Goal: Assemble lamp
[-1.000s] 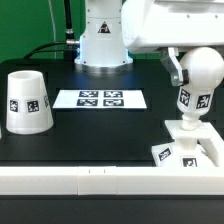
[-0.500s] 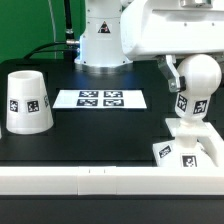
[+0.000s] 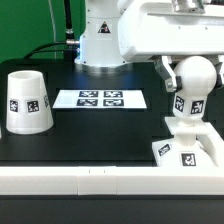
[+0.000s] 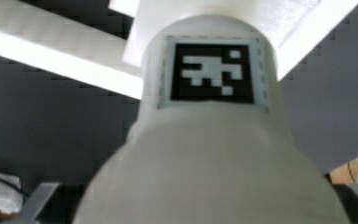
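The white bulb (image 3: 194, 78) stands upright by its tagged stem (image 3: 184, 104) in the raised socket of the flat square base (image 3: 180, 152) at the exterior view's right, by the table's front edge. My gripper (image 3: 192, 72) comes down from the upper right and is shut on the bulb's round head; one dark finger (image 3: 170, 72) shows on its left side. In the wrist view the bulb (image 4: 202, 150) fills the picture between my gripper's (image 4: 194, 208) fingers, its tag facing the camera. The tapered shade (image 3: 27, 101) stands alone at the exterior view's left.
The marker board (image 3: 100, 98) lies flat in the middle of the black table. The robot's white pedestal (image 3: 103, 42) stands behind it. A white ledge (image 3: 80, 180) runs along the table's front edge.
My gripper and the bulb's head have shifted slightly toward the exterior view's left, and the stem's tag has turned a little. The base has shifted slightly toward the back; the shade has not moved.
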Controlling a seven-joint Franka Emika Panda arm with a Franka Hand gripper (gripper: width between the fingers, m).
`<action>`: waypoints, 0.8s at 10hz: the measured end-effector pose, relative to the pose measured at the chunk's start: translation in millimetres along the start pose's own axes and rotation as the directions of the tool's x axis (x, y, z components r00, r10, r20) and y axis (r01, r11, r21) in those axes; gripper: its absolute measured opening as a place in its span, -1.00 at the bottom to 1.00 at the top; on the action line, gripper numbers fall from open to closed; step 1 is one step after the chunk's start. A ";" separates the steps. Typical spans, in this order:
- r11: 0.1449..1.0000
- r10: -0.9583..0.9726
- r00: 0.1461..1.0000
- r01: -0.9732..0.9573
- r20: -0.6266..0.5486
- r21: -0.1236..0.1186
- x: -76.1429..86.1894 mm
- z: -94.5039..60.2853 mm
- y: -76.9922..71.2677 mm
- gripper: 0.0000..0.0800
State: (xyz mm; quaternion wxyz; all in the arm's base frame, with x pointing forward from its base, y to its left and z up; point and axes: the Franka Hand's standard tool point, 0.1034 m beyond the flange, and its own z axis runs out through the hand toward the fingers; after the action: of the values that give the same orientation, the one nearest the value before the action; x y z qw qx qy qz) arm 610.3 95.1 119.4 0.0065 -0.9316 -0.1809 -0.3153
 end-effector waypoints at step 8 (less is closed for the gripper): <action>1.000 -0.005 1.000 0.005 0.004 -0.002 5.3 -7.7 3.0 0.75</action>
State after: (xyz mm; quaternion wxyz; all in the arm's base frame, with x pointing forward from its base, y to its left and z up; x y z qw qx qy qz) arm 610.7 93.1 129.0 0.0043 -0.9317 -0.1830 -0.3136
